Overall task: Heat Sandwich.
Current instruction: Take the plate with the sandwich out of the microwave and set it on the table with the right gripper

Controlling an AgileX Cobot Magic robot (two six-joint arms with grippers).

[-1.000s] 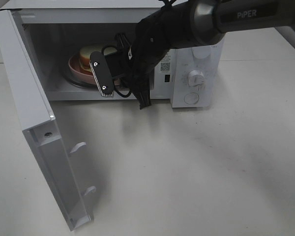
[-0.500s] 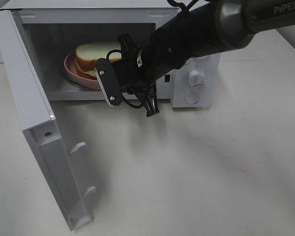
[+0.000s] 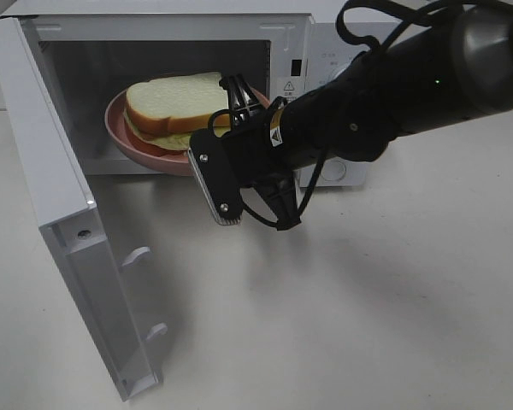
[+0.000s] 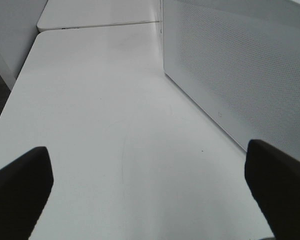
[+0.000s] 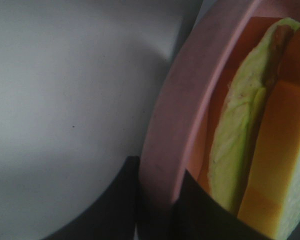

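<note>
**One plate, one thin grip: hazards at the microwave mouth**

One right gripper (image 3: 236, 109), mine, clamped on the rim of the pink plate (image 3: 145, 154). One sandwich (image 3: 175, 107), loose on that plate, at the open microwave (image 3: 333, 51) mouth. Hazards, as I judge them: plate tilts on its single pinch; sandwich slides off; rim clips the door (image 3: 64, 222). One left gripper (image 4: 150, 185), spread wide, empty, beside the microwave.

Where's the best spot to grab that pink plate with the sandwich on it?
By its raised rim, at the edge facing the microwave's open front. The pink plate is shallow with a thin lip that fingers can pinch, and the sandwich covers its middle. The right gripper already clamps that lip.
</note>
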